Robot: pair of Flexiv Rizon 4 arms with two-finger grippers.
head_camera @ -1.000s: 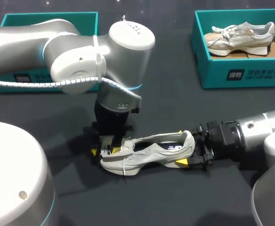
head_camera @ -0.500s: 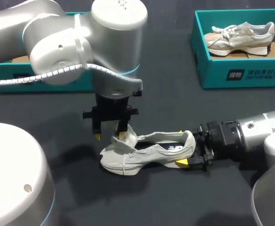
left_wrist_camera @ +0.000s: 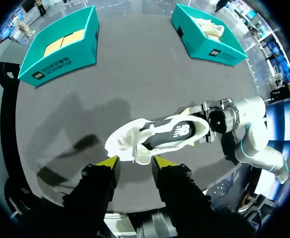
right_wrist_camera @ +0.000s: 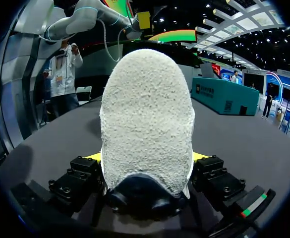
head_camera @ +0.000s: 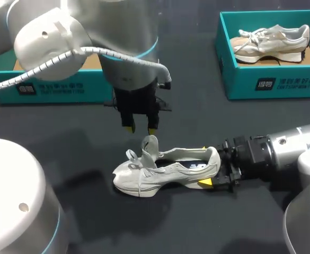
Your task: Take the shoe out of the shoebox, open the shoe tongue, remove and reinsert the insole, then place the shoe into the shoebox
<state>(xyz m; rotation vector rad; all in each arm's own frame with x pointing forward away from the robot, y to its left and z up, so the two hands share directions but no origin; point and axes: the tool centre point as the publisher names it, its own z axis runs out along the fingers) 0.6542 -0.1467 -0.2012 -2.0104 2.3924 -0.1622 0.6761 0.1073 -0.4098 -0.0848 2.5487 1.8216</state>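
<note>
Gripping the shoe (head_camera: pixel 165 172) by its heel, the right claw (head_camera: pixel 214 166) steadies it upright on the counter (head_camera: pixel 197 106). The left claw (head_camera: pixel 140 128) hangs above the raised tongue (head_camera: pixel 150 147), fingers slightly parted, empty. Tongue-opening looks done; next it must reach inside for the insole (left_wrist_camera: pixel 159 130).

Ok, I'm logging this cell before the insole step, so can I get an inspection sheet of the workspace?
Surface: dark table.
Job's things: pale shoe on its sole mid-table, tongue raised; teal shoebox at far left, no shoe in it.
Clutter: second shoebox at far right holds another shoe.
Grippers: left gripper open, above the tongue and apart from it; right gripper shut on the shoe's heel.
Cables: white ribbed hose along the left arm.
Surroundings: exhibition hall with people and booths.
</note>
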